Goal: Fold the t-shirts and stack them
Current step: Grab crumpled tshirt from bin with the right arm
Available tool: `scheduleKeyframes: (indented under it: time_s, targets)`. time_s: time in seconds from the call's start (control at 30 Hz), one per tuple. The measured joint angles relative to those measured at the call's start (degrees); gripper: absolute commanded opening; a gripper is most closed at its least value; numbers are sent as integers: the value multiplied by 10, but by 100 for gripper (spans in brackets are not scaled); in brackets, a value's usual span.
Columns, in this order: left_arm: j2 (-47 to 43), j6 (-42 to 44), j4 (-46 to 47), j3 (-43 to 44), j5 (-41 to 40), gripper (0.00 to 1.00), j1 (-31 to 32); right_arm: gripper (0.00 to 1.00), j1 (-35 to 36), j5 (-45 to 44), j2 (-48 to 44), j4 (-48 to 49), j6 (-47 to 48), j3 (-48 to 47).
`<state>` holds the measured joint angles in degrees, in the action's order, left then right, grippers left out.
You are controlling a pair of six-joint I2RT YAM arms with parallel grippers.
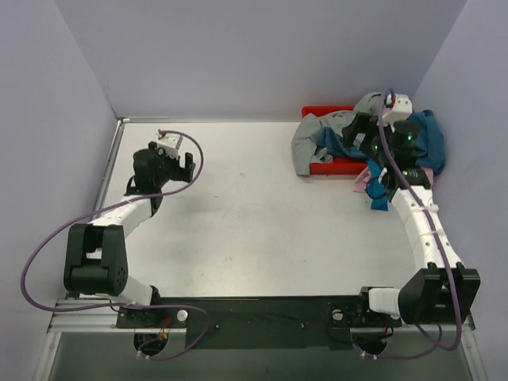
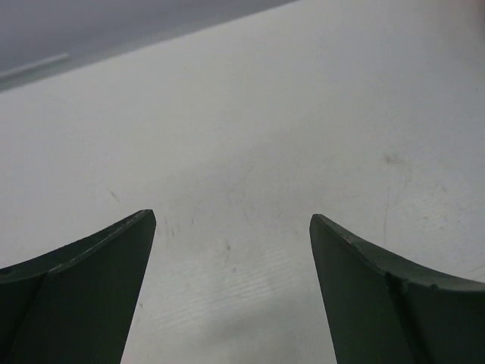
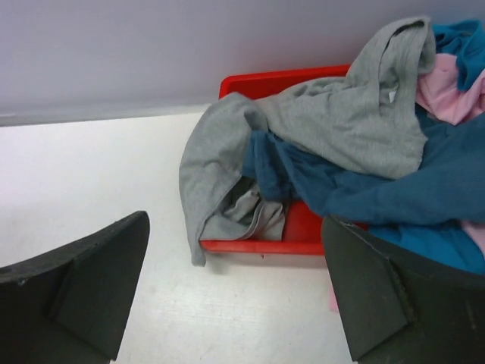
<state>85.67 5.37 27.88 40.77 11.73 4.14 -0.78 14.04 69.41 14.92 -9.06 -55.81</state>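
Note:
A pile of t-shirts lies in and over a red tray [image 1: 327, 111] at the back right. The grey shirt [image 1: 315, 133] drapes over the tray's left side, also in the right wrist view [image 3: 333, 114]. The dark teal-blue shirt [image 1: 429, 140] [image 3: 394, 182] lies under and right of it. The pink shirt [image 1: 361, 181] [image 3: 447, 91] and the brighter turquoise shirt [image 1: 379, 195] [image 3: 462, 38] show only in part. My right gripper [image 1: 357, 133] [image 3: 235, 227] is open and empty, above the pile. My left gripper [image 1: 186, 163] [image 2: 231, 220] is open and empty over bare table at the back left.
The red tray [image 3: 280, 80] stands against the back wall, close to the right wall. The grey tabletop [image 1: 254, 214] runs between the two arms. Purple cables loop from both arms. Walls close the table at the left, back and right.

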Motion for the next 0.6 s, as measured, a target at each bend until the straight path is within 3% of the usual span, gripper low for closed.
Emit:
scheduleKeyframes:
  time_s: [0.1, 0.2, 0.33, 0.43, 0.6]
  targets:
    - [10, 17, -116, 122, 43, 91, 0, 79, 0, -17, 87, -111, -7, -165]
    - [32, 28, -223, 225, 74, 88, 0, 79, -2, -85, 185, -198, -17, -281]
    - [75, 30, -330, 303, 97, 86, 3, 70, -22, -165, 283, -277, -23, -322]
    - [104, 31, -391, 324, 101, 86, 8, 69, -57, -209, 354, -332, -31, -363]
    - [135, 39, -457, 337, 102, 84, 15, 68, -127, -247, 397, -365, -43, -408]
